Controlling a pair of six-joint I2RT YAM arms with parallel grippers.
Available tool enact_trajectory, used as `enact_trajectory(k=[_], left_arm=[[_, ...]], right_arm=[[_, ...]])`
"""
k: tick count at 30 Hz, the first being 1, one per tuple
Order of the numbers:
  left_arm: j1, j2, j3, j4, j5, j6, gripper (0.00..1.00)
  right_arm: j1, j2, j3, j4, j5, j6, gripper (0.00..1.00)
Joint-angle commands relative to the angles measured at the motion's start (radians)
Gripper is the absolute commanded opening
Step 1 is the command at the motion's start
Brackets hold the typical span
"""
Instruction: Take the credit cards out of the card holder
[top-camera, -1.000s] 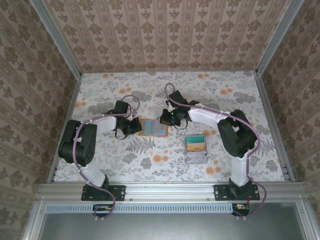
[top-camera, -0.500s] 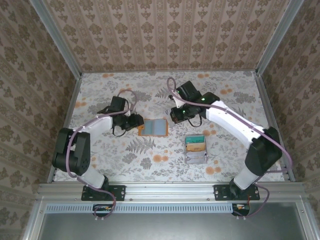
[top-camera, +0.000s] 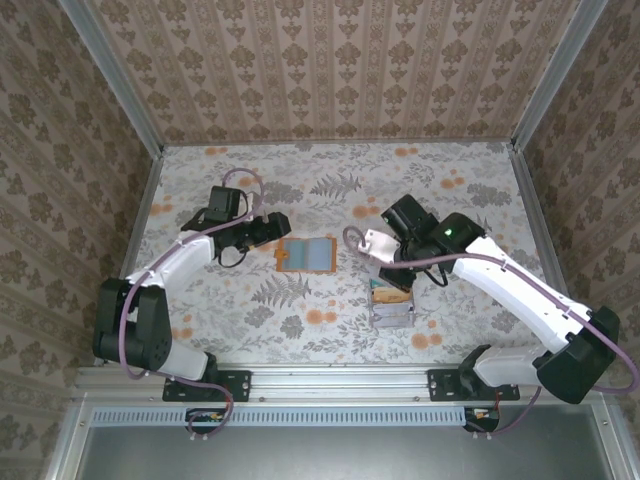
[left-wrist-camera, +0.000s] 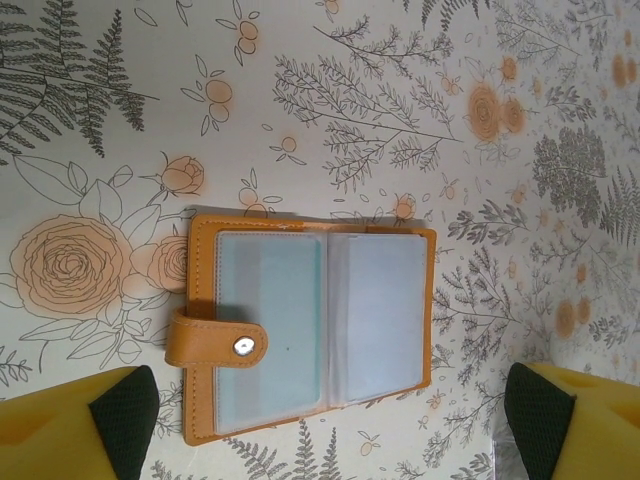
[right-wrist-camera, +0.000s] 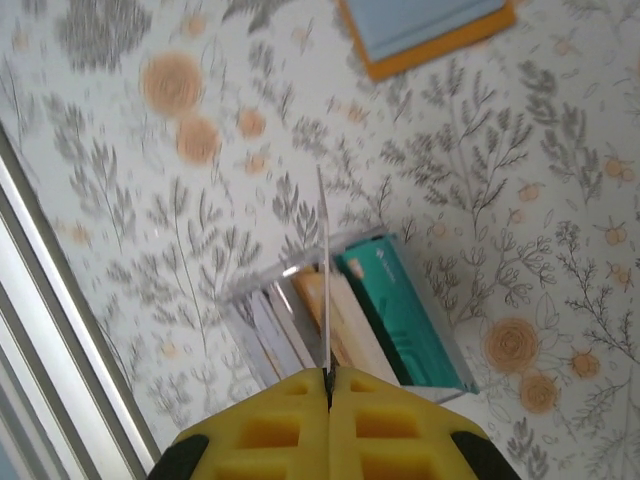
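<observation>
Floral-print tabletop, white with orange blooms and grey ferns, enclosed by papered walls in a tan damask pattern, with an aluminium rail along the near edge.

Left arm: white links, reaching from its base toward the table's middle. The left gripper sits just beside the left edge of the card holder and apart from it. In the left wrist view its yellow fingers stand at the two lower corners, spread wide with nothing between them.

Right arm: stretched leftward from its base. The right gripper hangs above the far end of the tray.

Tray: grey, rectangular, right of centre and well apart from the card holder. It holds upright cards, among them a teal card and a tan one.

Card holder: orange, lying flat and open at the table's centre, with both grey-blue clear pockets facing up. Whether either pocket has a card in it cannot be told.

Credit card: thin and pale, pinched between the closed pads of the right gripper. It appears edge-on in the right wrist view, directly over the tray.

Strap: orange tab with a metal snap, folded over the left pocket.
</observation>
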Motion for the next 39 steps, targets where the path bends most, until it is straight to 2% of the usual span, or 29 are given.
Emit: enact_trajectory(k=[1,4,15,39], left_arm=[[0.012,-0.034,-0.004,-0.001,-0.015,0.009,0.93],[0.014,-0.050,-0.006,-0.011,-0.025,0.012,0.94],[0.017,-0.112,-0.045,0.016,-0.046,0.000,0.95],[0.031,-0.153,-0.082,0.017,-0.075,0.000,0.98]], right_arm=[[0.047,-0.009,-0.056,-0.104,0.086,-0.160,0.00],[0.084,-0.013,-0.097,-0.125,0.137,-0.196,0.00],[0.119,0.000,-0.166,-0.071,0.172,-0.237,0.00],[0.143,0.066,-0.254,0.041,0.141,-0.232,0.00]])
